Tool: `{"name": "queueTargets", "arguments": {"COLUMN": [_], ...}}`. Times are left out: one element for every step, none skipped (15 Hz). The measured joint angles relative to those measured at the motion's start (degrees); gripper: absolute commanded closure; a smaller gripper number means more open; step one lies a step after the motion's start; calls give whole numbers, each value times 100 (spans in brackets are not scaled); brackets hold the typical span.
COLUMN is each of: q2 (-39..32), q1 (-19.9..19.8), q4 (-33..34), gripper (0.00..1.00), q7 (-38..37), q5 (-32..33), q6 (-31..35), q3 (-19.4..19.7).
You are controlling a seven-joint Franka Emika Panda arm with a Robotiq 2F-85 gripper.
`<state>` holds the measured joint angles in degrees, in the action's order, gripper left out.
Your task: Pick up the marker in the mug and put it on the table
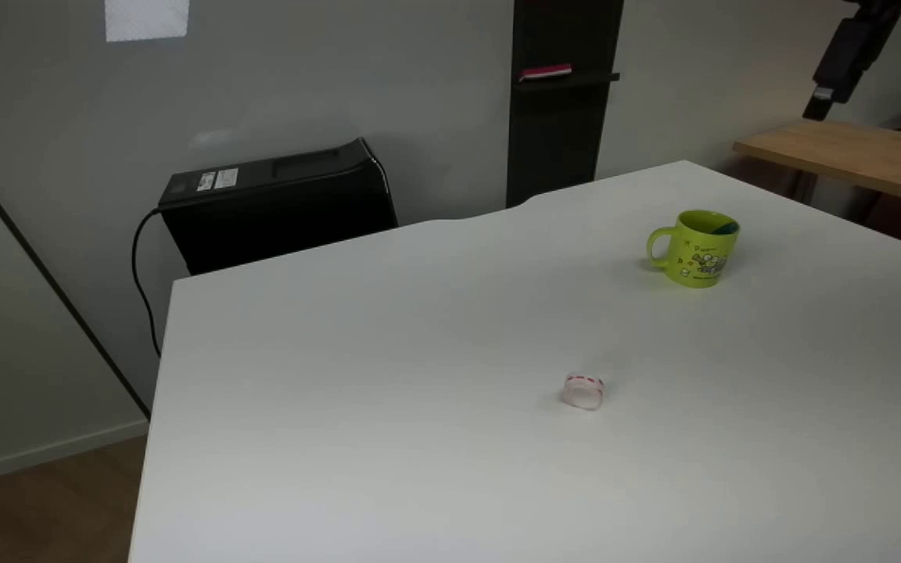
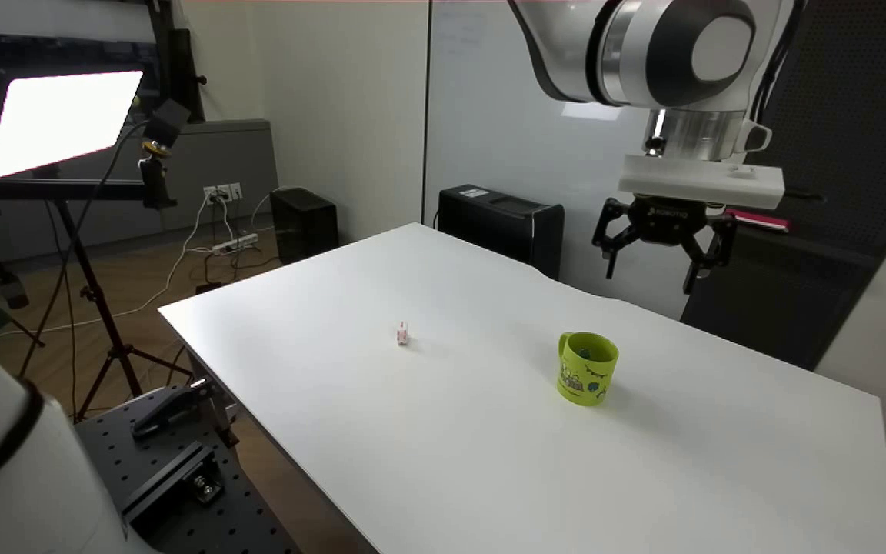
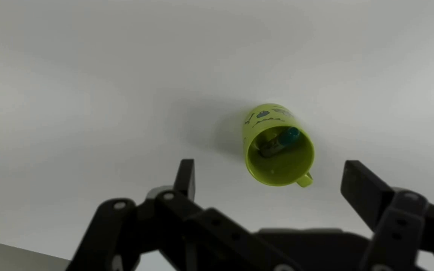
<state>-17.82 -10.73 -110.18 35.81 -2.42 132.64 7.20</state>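
Your gripper (image 2: 651, 281) hangs above the white table (image 2: 474, 446), its two fingers spread wide. Below them and well apart, you have the lime-green mug (image 2: 587, 371) standing upright, mouth up; in the wrist view you see it framed between the fingers, its handle on the side nearer the gripper's body. The marker (image 3: 280, 142) is inside the mug, at a slant, one end teal, the other darker. Farther from your gripper than the mug, a small whitish piece (image 1: 583, 393) with red marks sits on the table.
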Motion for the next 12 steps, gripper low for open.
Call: {"name": "queueTargets", "arguments": {"q2": [-11, -9, 0, 7, 9, 8, 8, 8, 8, 8, 8, 8], "q1": [0, 4, 4, 0, -3, -4, -4, -4, -5, -5, -5, -5], "q4": [9, 32, 70, 99, 117, 125, 125, 125, 125, 125, 125, 125], "gripper": [0, 0, 0, 0, 0, 0, 0, 0, 0, 0, 0, 0], "q7": [-40, -182, -299, -347, -369, -386, -397, -404, -409, -412, -413, -414], "q5": [0, 21, 28, 28, 28, 28, 28, 28, 28, 28, 28, 28], "q6": [-58, -175, -289, -343, -369, -383, -386, -387, -388, -388, -388, -388], "q3": [-27, -32, -31, -29, -26, -25, -25, -25, -25, -25, -25, -25]}}
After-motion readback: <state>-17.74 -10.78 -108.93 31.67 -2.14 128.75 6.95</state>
